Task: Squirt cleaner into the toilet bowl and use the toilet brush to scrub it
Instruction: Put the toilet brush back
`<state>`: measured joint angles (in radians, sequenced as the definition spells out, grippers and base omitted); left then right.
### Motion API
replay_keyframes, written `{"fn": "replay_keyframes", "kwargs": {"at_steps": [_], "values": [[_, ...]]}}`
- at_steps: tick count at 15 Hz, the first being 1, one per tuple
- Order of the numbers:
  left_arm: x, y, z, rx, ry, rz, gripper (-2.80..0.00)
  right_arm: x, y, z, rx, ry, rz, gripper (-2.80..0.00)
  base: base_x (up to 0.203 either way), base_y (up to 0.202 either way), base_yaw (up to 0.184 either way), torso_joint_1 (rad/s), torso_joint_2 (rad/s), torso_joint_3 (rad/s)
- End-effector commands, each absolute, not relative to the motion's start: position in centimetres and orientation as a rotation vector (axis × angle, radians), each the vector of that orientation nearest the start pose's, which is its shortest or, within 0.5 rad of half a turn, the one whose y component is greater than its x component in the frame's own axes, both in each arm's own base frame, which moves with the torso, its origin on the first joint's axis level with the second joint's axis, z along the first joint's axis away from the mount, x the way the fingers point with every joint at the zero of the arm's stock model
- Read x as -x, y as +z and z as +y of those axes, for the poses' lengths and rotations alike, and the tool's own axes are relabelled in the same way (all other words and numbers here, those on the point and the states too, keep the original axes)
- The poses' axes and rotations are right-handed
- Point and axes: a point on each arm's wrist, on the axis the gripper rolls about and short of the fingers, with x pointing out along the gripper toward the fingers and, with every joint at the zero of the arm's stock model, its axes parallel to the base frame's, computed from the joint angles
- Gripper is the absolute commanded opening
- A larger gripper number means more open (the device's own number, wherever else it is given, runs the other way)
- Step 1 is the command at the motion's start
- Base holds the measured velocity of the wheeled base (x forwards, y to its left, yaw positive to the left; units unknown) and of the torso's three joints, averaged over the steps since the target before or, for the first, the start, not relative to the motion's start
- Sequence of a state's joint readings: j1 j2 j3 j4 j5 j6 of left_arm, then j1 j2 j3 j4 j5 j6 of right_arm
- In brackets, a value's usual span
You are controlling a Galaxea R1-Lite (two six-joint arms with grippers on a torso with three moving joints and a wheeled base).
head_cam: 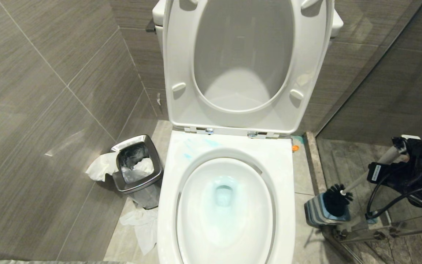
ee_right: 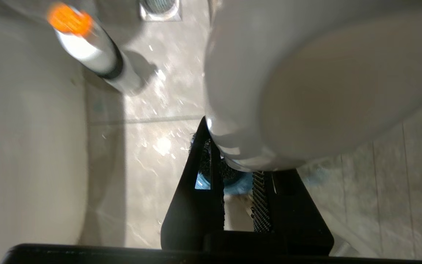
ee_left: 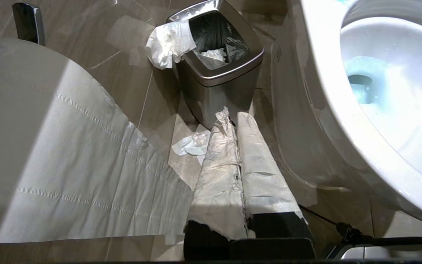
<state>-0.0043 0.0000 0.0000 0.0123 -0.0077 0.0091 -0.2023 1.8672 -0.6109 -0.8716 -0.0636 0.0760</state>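
Gripping one toilet brush [head_cam: 337, 200] handle, right tool [head_cam: 401, 148]; left tool [ee_left: 231, 117] empty.

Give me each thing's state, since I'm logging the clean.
toilet bowl: seat and lid up, water tinted blue.
cleaner: streaked on the rim.
toilet brush: held, head at its holder.
right gripper: shut on the handle.
waste bin: open, paper spilling.

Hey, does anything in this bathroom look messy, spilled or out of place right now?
Yes. Crumpled tissue hangs over the waste bin and more lies on the floor beside it. Blue cleaner streaks the toilet bowl rim behind the basin, outside the bowl.
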Motion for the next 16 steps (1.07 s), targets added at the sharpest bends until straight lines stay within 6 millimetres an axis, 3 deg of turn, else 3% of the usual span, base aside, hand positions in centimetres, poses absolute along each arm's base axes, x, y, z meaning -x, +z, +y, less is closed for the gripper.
{"fn": "replay_keyframes", "kwargs": {"at_steps": [1,6,11,15,16], "values": [[2.3,7.4,0.0,-0.009,-0.012,0.014,-2.80,-30.2,9.3,-7.0,-0.110,-0.284,0.415,-2.80,0.000,0.000,0.000,0.000,0.00,0.000],[2.3,7.4,0.0,-0.009,-0.012,0.014,-2.80,-29.9,7.6,-6.9,-0.115,-0.276,0.464,-2.80,0.000,0.000,0.000,0.000,0.00,0.000],[2.3,7.4,0.0,-0.009,-0.012,0.014,-2.80,-31.0,4.1,-7.2,-0.070,-0.270,0.421,-2.80,0.000,0.000,0.000,0.000,0.00,0.000],[2.3,7.4,0.0,-0.009,-0.012,0.014,-2.80,-31.0,3.5,-7.2,-0.062,-0.268,0.420,-2.80,0.000,0.000,0.000,0.000,0.00,0.000],[2.3,7.4,0.0,-0.009,-0.012,0.014,-2.80,-30.9,3.5,-7.1,-0.063,-0.268,0.421,-1.56,0.000,0.000,0.000,0.000,0.00,0.000]]}}
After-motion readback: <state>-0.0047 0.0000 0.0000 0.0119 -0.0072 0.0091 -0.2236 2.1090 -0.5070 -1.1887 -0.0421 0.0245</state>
